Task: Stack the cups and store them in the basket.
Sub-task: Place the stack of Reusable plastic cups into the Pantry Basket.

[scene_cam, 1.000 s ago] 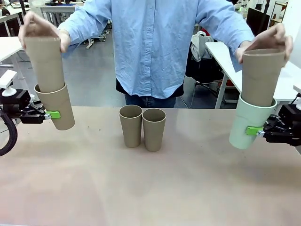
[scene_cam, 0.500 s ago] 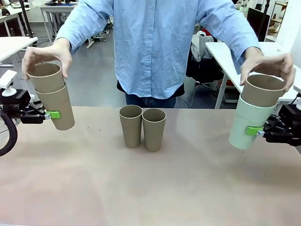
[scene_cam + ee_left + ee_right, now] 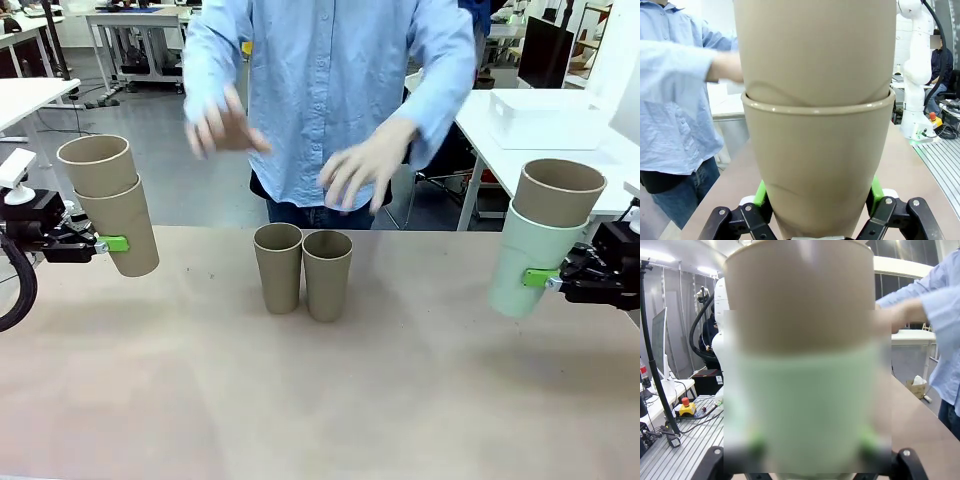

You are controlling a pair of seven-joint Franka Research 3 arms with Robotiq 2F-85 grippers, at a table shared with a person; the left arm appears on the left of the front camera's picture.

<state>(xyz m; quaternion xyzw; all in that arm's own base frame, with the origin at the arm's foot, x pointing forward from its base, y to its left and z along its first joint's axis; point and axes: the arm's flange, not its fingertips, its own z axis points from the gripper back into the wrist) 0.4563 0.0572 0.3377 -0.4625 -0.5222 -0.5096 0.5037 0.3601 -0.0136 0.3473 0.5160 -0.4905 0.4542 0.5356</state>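
Six cups show from the front: five brown and one light green. Two brown ones, the first middle cup [image 3: 278, 265] and the second middle cup [image 3: 327, 273], stand upright on the table [image 3: 300, 400], side by side and touching. The left gripper [image 3: 118, 243] is closed around a tipped brown cup [image 3: 125, 225], up off the table, with an inner brown cup [image 3: 97, 165] sitting in it. The right gripper [image 3: 530, 278] is closed around the green cup [image 3: 530, 255], which has a brown cup [image 3: 555, 192] inside it. One blurry hand [image 3: 222, 125] and the other hand [image 3: 362, 172] of the person float above the middle pair, touching nothing. One white basket [image 3: 545, 115] sits on a side table far back on the right.

From the left wrist, two green pads [image 3: 876, 190] press on both sides of the tipped brown cup [image 3: 820, 165]. The inner one [image 3: 815, 50] rises out of its rim.

From the right wrist, the held cup is blurry. Two green smudges sit on either side of the green cup [image 3: 800, 400], with brown above it.
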